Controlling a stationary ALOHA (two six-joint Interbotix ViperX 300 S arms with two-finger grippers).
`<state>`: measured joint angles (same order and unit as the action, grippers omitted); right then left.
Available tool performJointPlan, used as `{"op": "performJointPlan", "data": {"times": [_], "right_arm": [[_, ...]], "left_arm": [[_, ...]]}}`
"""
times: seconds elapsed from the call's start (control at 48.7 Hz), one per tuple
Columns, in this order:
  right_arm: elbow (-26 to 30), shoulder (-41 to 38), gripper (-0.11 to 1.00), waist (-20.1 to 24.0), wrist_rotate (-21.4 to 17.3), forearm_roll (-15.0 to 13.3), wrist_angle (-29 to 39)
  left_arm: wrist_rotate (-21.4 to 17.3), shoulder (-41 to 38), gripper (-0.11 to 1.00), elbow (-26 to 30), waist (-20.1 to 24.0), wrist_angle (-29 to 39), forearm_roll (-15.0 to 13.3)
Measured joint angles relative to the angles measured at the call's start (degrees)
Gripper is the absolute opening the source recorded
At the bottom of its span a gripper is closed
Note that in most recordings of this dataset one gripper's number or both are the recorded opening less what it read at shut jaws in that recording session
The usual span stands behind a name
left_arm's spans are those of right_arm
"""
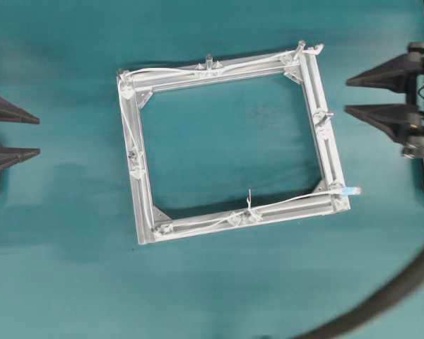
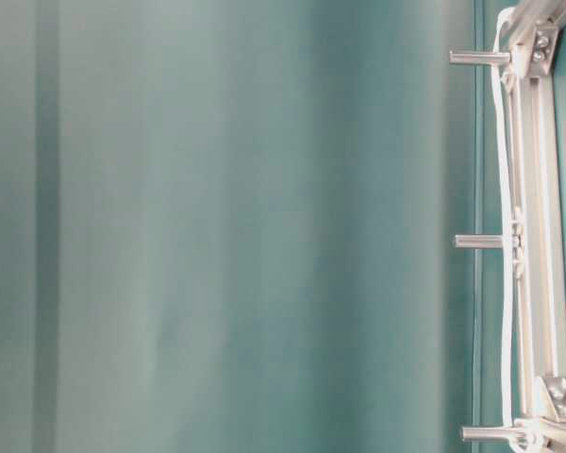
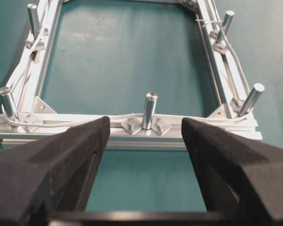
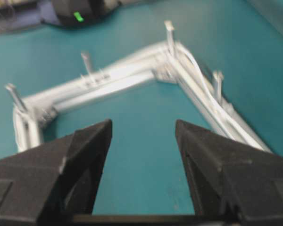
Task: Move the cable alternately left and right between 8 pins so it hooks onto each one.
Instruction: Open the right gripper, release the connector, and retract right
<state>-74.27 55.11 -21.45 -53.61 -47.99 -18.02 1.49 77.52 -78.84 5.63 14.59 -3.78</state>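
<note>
Overhead, cable (image 1: 219, 67) threaded round frame (image 1: 324, 134) pins (image 1: 209, 59), apparently hooked — both hands (image 1: 39, 134) (image 1: 346, 95) wide open, dark hose (image 1: 381, 300) lower right.

1. the frame (image 1: 230, 150) lies flat on the table (image 1: 219, 289), near the middle, slightly turned.
2. the pins (image 1: 209, 59) stand upright along the frame's bars, at corners and mid-bars.
3. the cable (image 1: 169, 70) runs on top of the frame along its far, left and near bars, weaving past the pins.
4. the cable's tag (image 1: 351, 191) sticks out past the near right corner.
5. the left gripper (image 1: 30, 135) sits left of the frame, the right gripper (image 1: 357, 95) right of it, both apart from it.
6. a hose (image 1: 392, 289) curves across the near right corner of the table.
</note>
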Motion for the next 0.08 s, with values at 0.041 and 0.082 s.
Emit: {"op": "performJointPlan", "data": {"times": [0.041,0.082], "right_arm": [[-0.7,2.37,0.61,0.09,0.0,-0.35,-0.44],[-1.58,4.57,0.61,0.26,-0.09,-0.44,-0.62]], "left_arm": [[0.0,0.0,0.74,0.09,0.0,0.0,0.09],[0.0,0.0,0.74,0.09,0.0,0.09,0.09]]}}
